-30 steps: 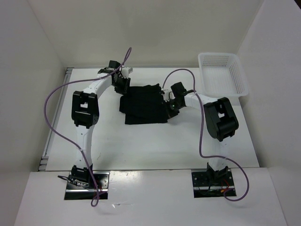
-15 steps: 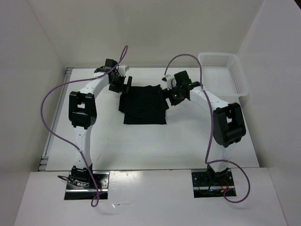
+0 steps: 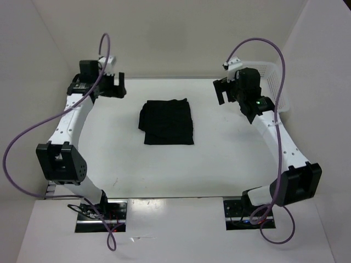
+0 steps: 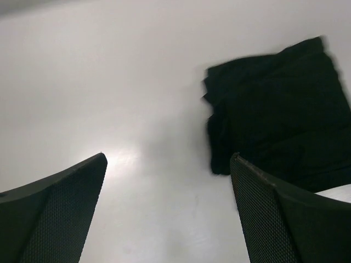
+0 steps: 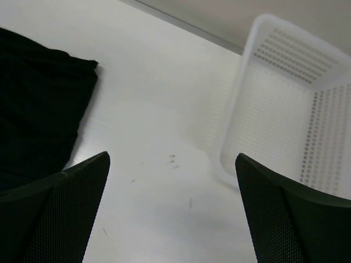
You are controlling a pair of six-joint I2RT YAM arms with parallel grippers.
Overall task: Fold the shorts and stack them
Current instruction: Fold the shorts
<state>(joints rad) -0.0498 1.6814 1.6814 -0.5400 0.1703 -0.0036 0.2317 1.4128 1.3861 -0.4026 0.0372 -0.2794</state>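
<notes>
The left gripper point(image 3: 113, 87) hung over the far left part of the table point(image 3: 219, 159), its jaws spread wide and holding nothing; from its wrist camera the two dark, mesh-textured fingers point(image 4: 60, 208) framed bare white tabletop. The right gripper point(image 3: 226, 92) hung over the far right part, jaws equally wide and empty, with its own fingers point(image 5: 55, 213) over the tabletop.

The shorts point(image 3: 167, 121) lay flat on the table between the two grippers and well apart from both, folded into a roughly rectangular black bundle whose left edge bulged a little. The left wrist view showed them to the right of that gripper point(image 4: 168, 159), the right wrist view at its left edge point(image 5: 38, 104).

A white mesh basket point(image 5: 285, 104) sat in the far right corner, near the right gripper point(image 5: 173, 156) and partly hidden behind that arm from above. A purple cable point(image 3: 33, 137) looped off each arm, and a small green light point(image 3: 256, 102) glowed on the right one.
</notes>
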